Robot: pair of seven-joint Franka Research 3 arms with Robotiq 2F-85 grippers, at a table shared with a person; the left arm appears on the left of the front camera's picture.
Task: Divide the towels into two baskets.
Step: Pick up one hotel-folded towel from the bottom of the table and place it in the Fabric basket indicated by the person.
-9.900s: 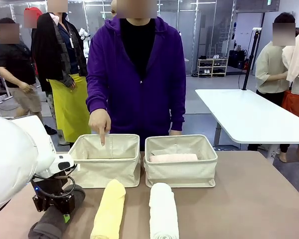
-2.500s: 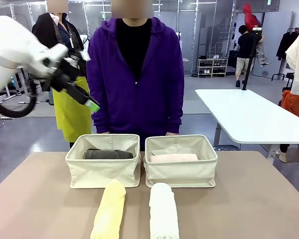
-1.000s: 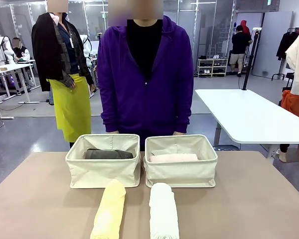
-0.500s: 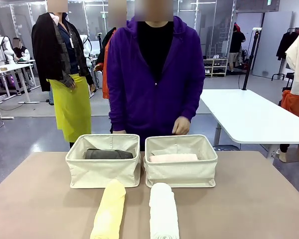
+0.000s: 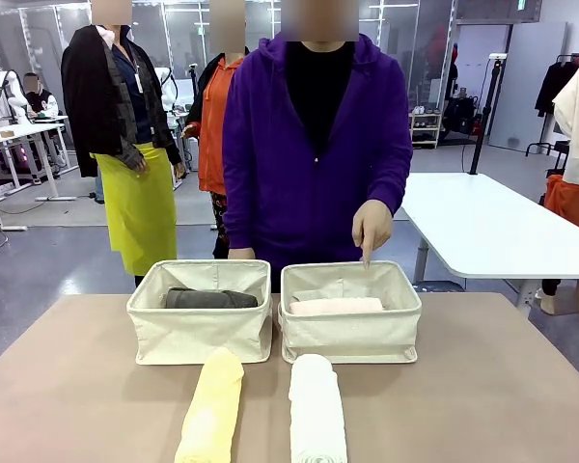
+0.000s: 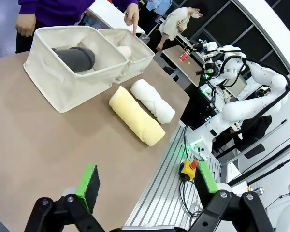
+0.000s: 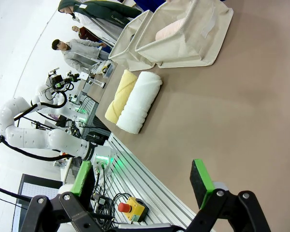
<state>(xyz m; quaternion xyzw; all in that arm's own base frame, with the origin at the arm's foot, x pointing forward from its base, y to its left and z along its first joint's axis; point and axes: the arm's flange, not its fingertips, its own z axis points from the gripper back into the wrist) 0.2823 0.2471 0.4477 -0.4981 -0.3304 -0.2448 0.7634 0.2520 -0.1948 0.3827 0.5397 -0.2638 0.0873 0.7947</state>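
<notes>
Towels [image 5: 210, 410] 4, 1 ea in 2 baskets [image 5: 201, 333]; L gripper [image 6: 147, 181], R gripper [image 7: 141, 177] jaws apart

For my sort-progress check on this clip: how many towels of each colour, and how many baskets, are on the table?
dark grey towel: 1
pale pink towel: 1
pale yellow towel: 1
white towel: 1
baskets: 2, the left basket and the right basket
Total: 6
</notes>
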